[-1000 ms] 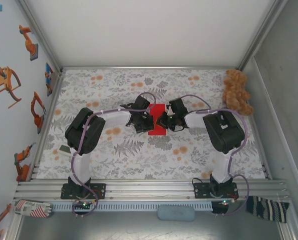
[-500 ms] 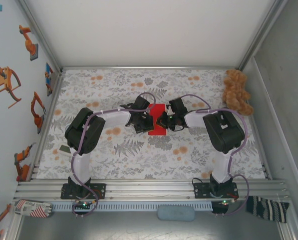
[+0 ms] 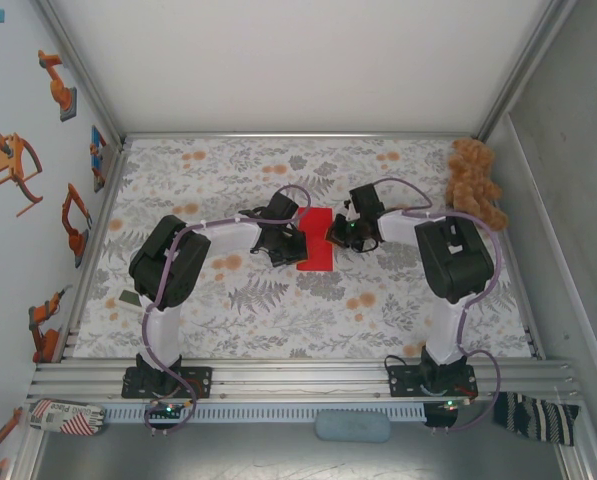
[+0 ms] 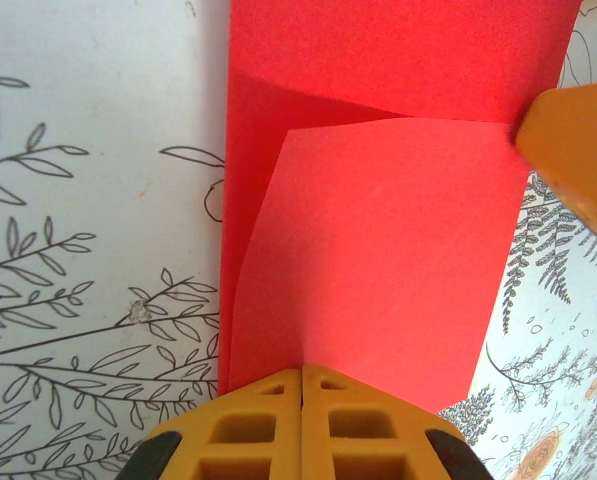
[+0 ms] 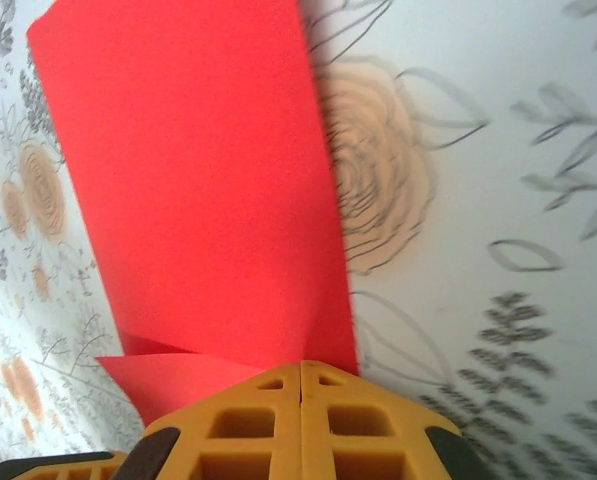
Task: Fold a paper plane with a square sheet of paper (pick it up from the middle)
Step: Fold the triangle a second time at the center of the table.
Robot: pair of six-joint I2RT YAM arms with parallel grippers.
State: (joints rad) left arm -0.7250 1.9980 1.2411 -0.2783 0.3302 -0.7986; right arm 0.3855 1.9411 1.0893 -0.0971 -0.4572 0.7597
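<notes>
I see the red paper (image 3: 320, 250) folded into a long strip in the middle of the counter (image 3: 278, 310). Its long side runs from near to far. The left tool (image 4: 302, 372) and the right tool (image 5: 301, 367) are both squeezed tight, with their tips at the paper's edges. I cannot tell if they pinch it.

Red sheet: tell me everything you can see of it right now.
The square sheet of paper is thin, matte, plain and bright red. It is already folded into a narrow rectangle, its long side running away from the arms. Its top flap has a slanted edge that bows slightly off the layer below. It lies mid-table on the floral tablecloth, between both grippers. The left gripper, shut, sits at one long edge. The right gripper, shut, is at the opposite edge, contact unclear.
</notes>
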